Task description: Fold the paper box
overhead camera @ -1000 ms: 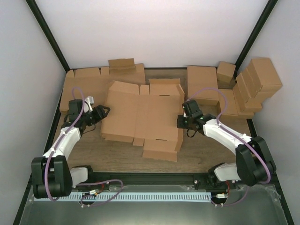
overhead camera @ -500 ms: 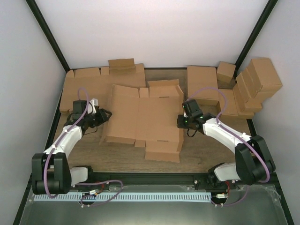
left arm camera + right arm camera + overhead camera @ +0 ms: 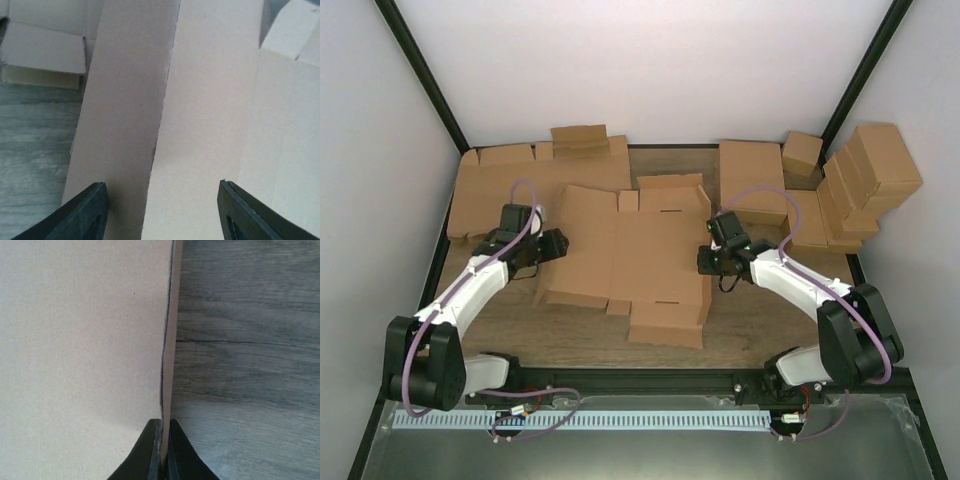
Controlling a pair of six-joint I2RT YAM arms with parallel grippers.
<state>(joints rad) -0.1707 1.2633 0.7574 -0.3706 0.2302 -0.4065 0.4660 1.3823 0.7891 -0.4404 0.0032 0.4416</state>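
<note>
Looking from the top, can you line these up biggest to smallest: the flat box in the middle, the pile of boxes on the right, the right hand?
1. paper box
2. pile of finished boxes
3. right hand, clearly the smallest

Left wrist view: the paper box overruns the top, right and bottom frame edges. The left gripper shows fingertips only, the rest cropped at the bottom edge. Right wrist view: the right gripper is likewise cropped beneath the box edge. From above, left-finger contact with the box cannot be determined.
</note>
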